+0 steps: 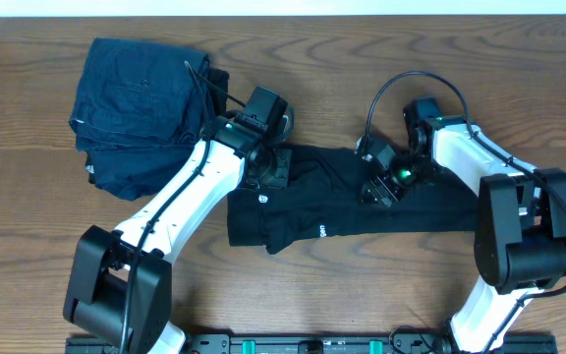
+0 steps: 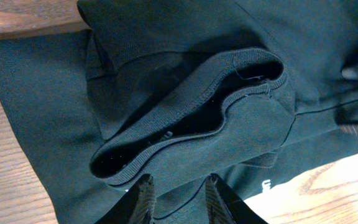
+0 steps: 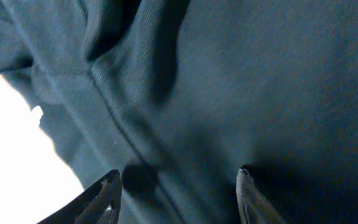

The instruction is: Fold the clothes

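Note:
The clothes, a black T-shirt [image 1: 430, 211], lie crumpled across the middle of the wooden table, a small white logo [image 1: 261, 200] showing near the left end. My left gripper [image 1: 266, 169] hovers above that left end. In the left wrist view its narrow-set jaws [image 2: 179, 186] are empty above the black fabric [image 2: 48, 93], just below a gaping sleeve opening [image 2: 185, 118]. My right gripper [image 1: 383, 185] is low over the shirt's upper middle. Its fingers [image 3: 179, 180] stand wide apart above the fabric [image 3: 260, 81] with nothing pinched.
A dark blue folded stack [image 1: 136, 108] lies at the back left, close behind my left arm. Bare wooden table [image 1: 28, 226] surrounds the shirt. A black cable [image 1: 391, 93] loops above the right wrist.

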You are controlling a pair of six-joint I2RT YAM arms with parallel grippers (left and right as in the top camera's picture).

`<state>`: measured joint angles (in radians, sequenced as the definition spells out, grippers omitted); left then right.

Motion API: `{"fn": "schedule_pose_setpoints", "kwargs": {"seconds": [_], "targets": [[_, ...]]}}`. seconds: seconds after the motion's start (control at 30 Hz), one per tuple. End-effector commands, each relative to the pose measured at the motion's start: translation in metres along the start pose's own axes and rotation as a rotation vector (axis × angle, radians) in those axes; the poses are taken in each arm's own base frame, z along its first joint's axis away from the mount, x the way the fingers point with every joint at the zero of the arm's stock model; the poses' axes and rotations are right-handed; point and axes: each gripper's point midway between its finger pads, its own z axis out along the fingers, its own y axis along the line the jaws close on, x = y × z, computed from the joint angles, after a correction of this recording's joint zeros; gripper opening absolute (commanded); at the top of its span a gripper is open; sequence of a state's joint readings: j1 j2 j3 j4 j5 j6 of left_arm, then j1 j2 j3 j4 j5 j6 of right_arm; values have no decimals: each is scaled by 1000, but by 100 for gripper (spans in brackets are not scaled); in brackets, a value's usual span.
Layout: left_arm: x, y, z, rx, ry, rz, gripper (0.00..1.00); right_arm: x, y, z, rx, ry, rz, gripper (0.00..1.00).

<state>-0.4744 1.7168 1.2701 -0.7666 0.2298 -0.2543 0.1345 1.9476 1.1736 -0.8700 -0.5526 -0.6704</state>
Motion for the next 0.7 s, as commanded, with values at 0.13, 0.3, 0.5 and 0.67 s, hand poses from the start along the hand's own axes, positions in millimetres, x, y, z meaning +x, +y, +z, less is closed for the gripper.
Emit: {"fn": "schedule_pose_setpoints", "kwargs": {"seconds": [0.13, 0.3, 0.5, 0.67], "targets": [[3, 3, 2, -10, 13, 6, 29, 12, 18, -5, -68, 36, 81, 54], [3, 3, 2, -11, 13, 6, 30, 16, 29, -6, -112, 48, 104, 50], [3, 3, 2, -11, 12, 7, 30, 20, 45, -8, -186, 58, 144, 51], [3, 3, 2, -11, 13, 6, 30, 23, 53, -8, -220, 69, 165, 50]]}}
